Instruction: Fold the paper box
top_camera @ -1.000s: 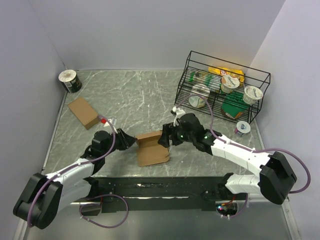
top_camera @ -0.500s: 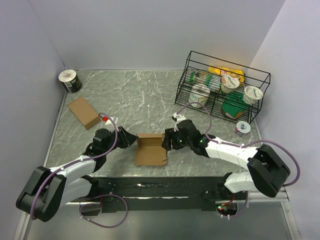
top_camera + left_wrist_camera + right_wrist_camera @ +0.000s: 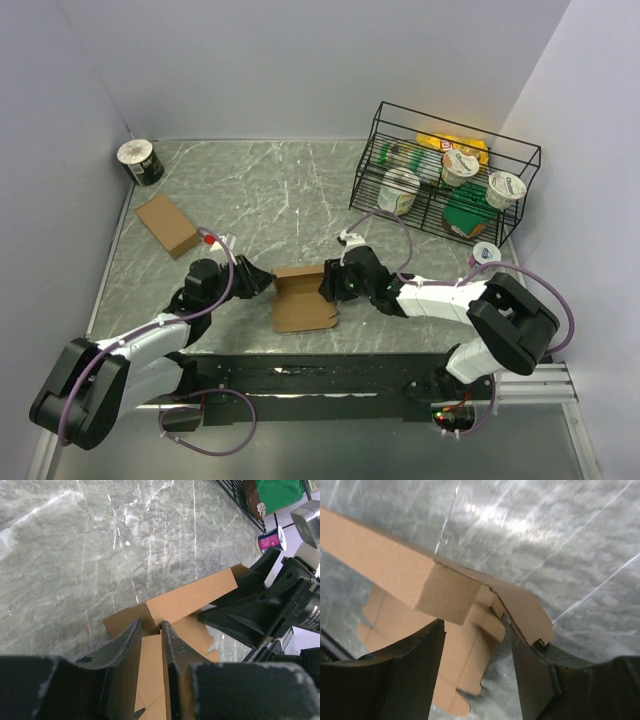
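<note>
The fold looked about half done: the box [image 3: 303, 300] lay near the tabletop's near edge, roughly midway along it, with its base flat, its far wall stood up and its notched near flaps flat. The left jaws were drawn close together at the box's far-left corner and seemed to pinch the cardboard there. The right jaws stood spread, straddling the right end of the raised wall and the short flap hanging off it, with no firm hold visible. By my reading, the step in hand was squaring up that right end. The next move would call for the right jaws to catch the flap and turn it inward while the left side kept the light box from sliding or lifting. The tabletop [image 3: 280, 190] was grey-green marbled stone, smooth and glossy enough to give little friction. A dark roll [image 3: 140, 162] stood at the far-left corner, and a spare box [image 3: 168, 226] lay near the left edge, well apart from the work. A black wire rack [image 3: 370, 165] of cups and packets filled the far-right corner, and a small cup [image 3: 484, 255] sat by the right edge. Plain pale walls closed in three sides.
</note>
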`<state>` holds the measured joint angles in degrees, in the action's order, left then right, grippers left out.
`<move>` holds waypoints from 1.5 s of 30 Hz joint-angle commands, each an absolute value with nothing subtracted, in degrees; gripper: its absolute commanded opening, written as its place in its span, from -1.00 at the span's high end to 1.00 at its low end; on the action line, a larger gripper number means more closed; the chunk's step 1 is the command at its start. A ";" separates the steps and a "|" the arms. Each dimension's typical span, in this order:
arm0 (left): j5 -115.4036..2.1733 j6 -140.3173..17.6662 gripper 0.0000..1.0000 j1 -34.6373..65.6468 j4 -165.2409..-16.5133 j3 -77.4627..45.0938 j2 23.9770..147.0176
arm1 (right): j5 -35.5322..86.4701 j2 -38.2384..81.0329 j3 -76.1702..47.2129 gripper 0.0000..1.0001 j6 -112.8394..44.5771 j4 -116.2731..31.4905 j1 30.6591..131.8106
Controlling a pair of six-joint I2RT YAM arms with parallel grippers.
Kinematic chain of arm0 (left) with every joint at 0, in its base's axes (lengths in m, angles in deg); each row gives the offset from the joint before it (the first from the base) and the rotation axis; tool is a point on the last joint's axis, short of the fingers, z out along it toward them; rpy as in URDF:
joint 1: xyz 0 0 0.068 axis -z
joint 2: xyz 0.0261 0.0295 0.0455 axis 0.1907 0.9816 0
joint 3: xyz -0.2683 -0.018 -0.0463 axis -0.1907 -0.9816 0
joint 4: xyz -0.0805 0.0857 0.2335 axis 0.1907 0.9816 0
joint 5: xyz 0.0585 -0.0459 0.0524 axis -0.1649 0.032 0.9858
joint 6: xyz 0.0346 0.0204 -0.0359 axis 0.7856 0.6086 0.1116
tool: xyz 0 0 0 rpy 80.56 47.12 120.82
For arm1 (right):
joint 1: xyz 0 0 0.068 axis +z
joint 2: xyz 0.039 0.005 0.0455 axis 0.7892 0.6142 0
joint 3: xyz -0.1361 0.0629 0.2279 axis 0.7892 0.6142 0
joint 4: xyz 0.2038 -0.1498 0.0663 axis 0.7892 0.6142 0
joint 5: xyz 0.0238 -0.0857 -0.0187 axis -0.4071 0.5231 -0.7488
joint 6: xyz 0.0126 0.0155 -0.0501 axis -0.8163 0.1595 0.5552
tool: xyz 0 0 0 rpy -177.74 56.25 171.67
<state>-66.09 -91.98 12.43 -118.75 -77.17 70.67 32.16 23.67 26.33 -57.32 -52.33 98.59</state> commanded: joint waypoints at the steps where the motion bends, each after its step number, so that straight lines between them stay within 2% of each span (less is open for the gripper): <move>1: -66.46 -91.14 0.47 12.38 -116.63 -78.33 70.56 | 38.29 22.85 29.33 -0.18 -58.34 -60.03 98.78; 7: -66.90 -91.32 0.47 12.38 -117.34 -78.25 71.35 | 40.14 23.72 31.36 0.06 -55.01 -65.83 98.78; 19: -67.16 -91.32 0.48 12.38 -117.34 -78.07 71.79 | 39.97 28.99 28.73 0.31 -49.47 -70.67 102.29; 31: -67.69 -92.20 0.49 12.38 -119.27 -78.42 73.11 | 45.58 33.21 24.07 0.30 -44.81 -69.10 108.27; 32: -67.17 -91.76 0.49 12.38 -117.88 -78.25 73.11 | 46.11 33.13 23.80 0.28 -45.07 -68.13 108.44; 34: -65.15 -91.49 0.50 12.38 -116.03 -77.90 72.41 | 47.25 31.91 24.06 0.11 -46.03 -65.23 108.53; 35: -64.45 -91.15 0.53 12.38 -114.63 -77.63 72.06 | 47.35 30.94 24.76 -0.01 -46.04 -64.88 108.53; 36: -63.83 -90.97 0.54 12.38 -114.00 -77.46 71.45 | 47.35 29.71 26.51 -0.28 -45.60 -64.78 108.45; 38: -63.12 -90.62 0.54 12.38 -113.38 -76.84 71.00 | 44.82 25.50 28.54 -0.45 -44.20 -64.96 108.53; 45: -62.94 -88.86 0.55 12.38 -112.15 -75.17 71.79 | 31.81 5.14 39.61 -0.51 -43.57 -60.93 110.64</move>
<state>-64.76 -91.39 12.12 -117.22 -76.15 70.67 39.63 15.89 35.29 -43.74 -62.84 109.23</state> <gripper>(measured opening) 0.231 0.751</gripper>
